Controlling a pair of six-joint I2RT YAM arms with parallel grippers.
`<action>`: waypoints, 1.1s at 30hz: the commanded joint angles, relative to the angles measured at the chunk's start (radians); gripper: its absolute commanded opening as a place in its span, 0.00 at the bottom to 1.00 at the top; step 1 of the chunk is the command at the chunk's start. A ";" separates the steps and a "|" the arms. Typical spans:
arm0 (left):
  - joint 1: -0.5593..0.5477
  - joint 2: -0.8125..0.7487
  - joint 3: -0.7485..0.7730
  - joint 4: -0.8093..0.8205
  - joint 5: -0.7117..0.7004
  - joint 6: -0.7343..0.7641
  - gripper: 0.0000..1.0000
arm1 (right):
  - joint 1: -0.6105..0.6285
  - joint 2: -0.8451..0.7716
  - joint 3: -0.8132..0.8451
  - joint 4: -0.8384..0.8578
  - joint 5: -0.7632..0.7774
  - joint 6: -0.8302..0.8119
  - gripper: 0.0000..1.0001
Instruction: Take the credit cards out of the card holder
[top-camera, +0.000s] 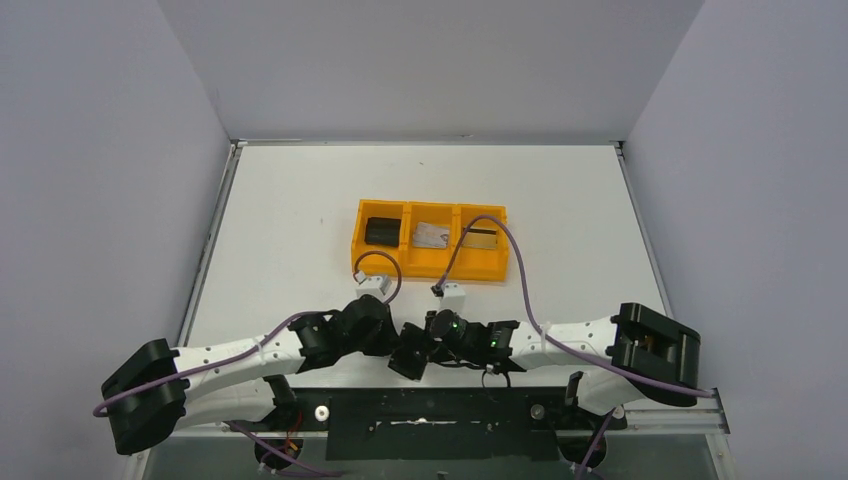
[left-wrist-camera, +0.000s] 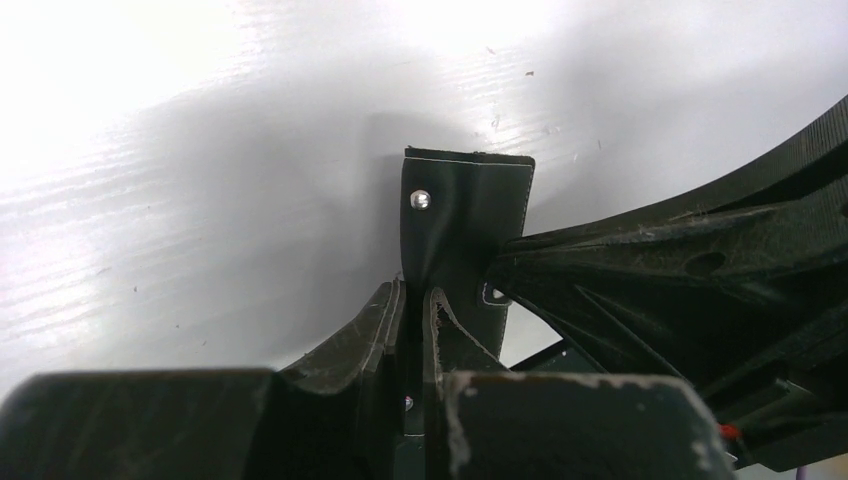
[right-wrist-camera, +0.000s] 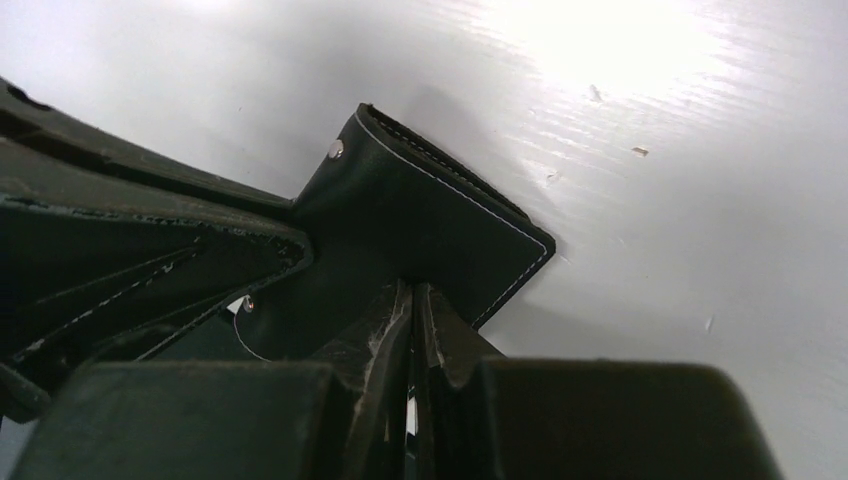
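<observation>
Currently both arms meet low at centre of the top view, near their bases, w/ the card holder (left-wrist-camera: 468, 205) pinched between them. L pincer (left-wrist-camera: 415, 300): jaws all but closed, clamped on a thin black flap of the holder; the flap sticks out straight past the fingertips, w/ a silver snap stud (left-wrist-camera: 421, 198) on it just beyond the tips. R pincer (right-wrist-camera: 412, 295): jaws likewise nearly shut, gripping the holder's other leaf, the one w/ white stitching round its edge; that leaf fans out ahead of the tips, one corner pointing away to the right in the R wrist view. Each wrist cam shows the other pincer coming in from the side & meeting the holder close by its own tips, so the two grips sit just beside each other. Whether the holder touches the counter (top-camera: 300, 220) or hangs just over it: can't tell, only a shadow under it. Credit cards aren't in the holder: silvery card (top-camera: 432, 236) lies in the middle compartment of the orange tray (top-camera: 430, 268), gold card (top-camera: 480, 238) in the right-hand one, black block (top-camera: 381, 231) in the left one. Tray sits mid-counter, well apart from both pincers, farther from the bases.
</observation>
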 joint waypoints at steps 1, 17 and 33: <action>0.016 -0.030 0.023 0.061 -0.143 -0.047 0.00 | 0.027 0.005 -0.059 0.007 -0.217 -0.109 0.00; 0.046 -0.044 0.040 -0.065 -0.260 -0.107 0.00 | 0.076 -0.013 -0.173 0.305 -0.513 -0.193 0.00; 0.057 -0.140 -0.042 0.061 -0.146 -0.069 0.00 | -0.055 -0.248 -0.134 -0.142 -0.044 0.012 0.28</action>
